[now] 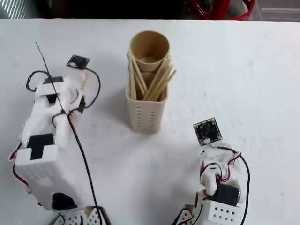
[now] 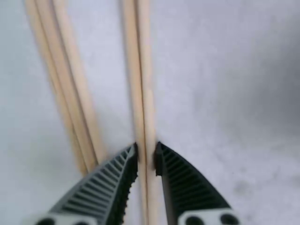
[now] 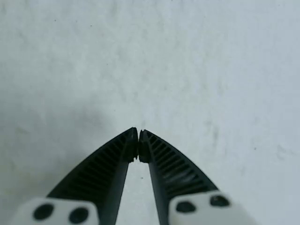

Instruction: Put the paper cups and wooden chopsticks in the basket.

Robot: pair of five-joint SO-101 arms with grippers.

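My left gripper is shut on a pair of wooden chopsticks lying on the white table. Three more loose chopsticks lie right beside that pair. The left arm stands at the table's left side. A cream slotted basket stands in the middle and holds a paper cup and several chopsticks leaning inside it. My right gripper is shut with nothing in it, just above bare table. The right arm sits near the front edge, right of the basket.
The white table spreads wide to the right of the basket. A black cable runs across the left arm. Small circuit boards sit on both arms' wrists. A red object lies beyond the far edge.
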